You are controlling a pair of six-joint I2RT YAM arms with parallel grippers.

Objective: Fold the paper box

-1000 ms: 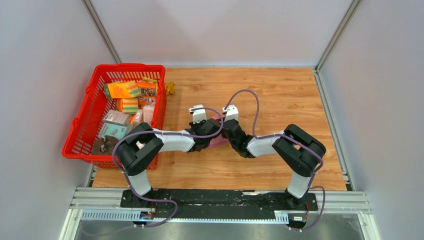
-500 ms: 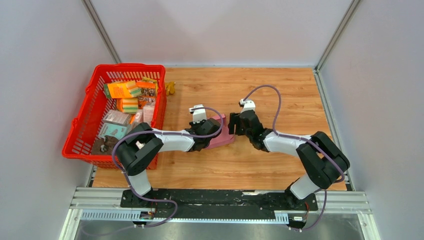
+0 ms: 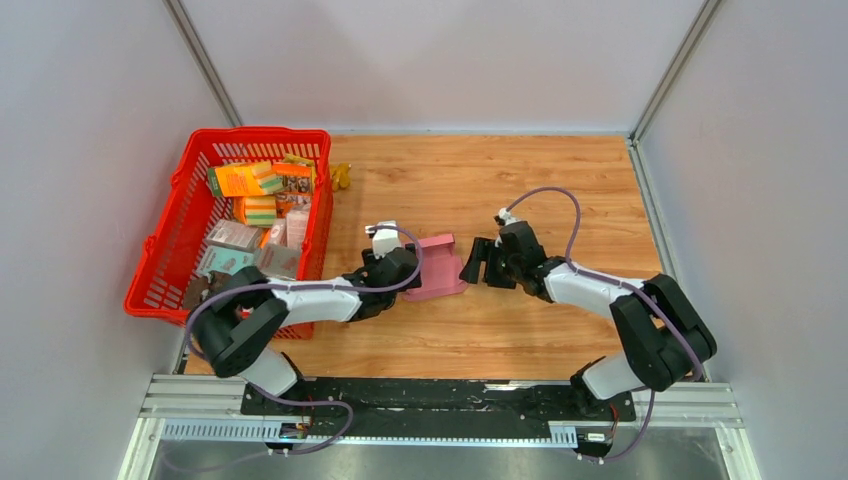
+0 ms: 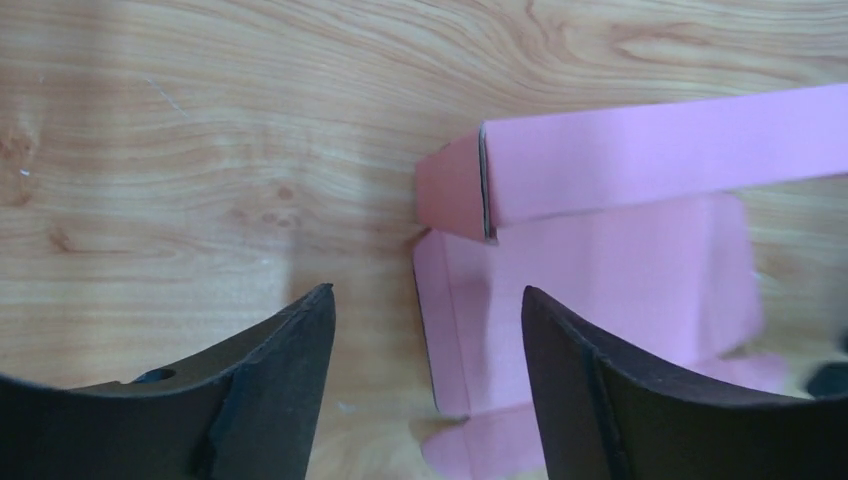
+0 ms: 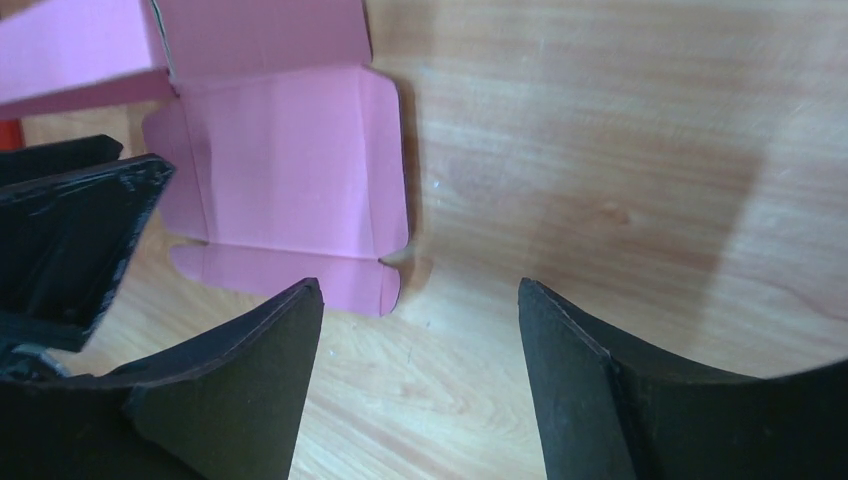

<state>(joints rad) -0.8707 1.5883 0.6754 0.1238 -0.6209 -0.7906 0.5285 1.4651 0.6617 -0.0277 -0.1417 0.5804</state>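
Note:
The pink paper box (image 3: 438,266) lies on the wooden table between my two grippers, held by neither. In the left wrist view one long wall of the paper box (image 4: 620,165) stands upright, with a flat panel and flaps spread below it. My left gripper (image 3: 403,276) is open just left of the box; its jaws (image 4: 426,292) straddle the box's near left edge without touching it. My right gripper (image 3: 473,266) is open just right of the box. In the right wrist view the flat pink panel (image 5: 290,160) lies ahead and to the left of the gripper (image 5: 420,286), over bare wood.
A red plastic basket (image 3: 160,262) with several printed packages stands at the left, close behind my left arm. A small yellow object (image 3: 341,176) lies beside the basket's far corner. Grey walls enclose the table on three sides.
The left gripper opened, let go of the box and drew back to the left. The right gripper opened wider and pulled away to the right, swinging round to face the box.

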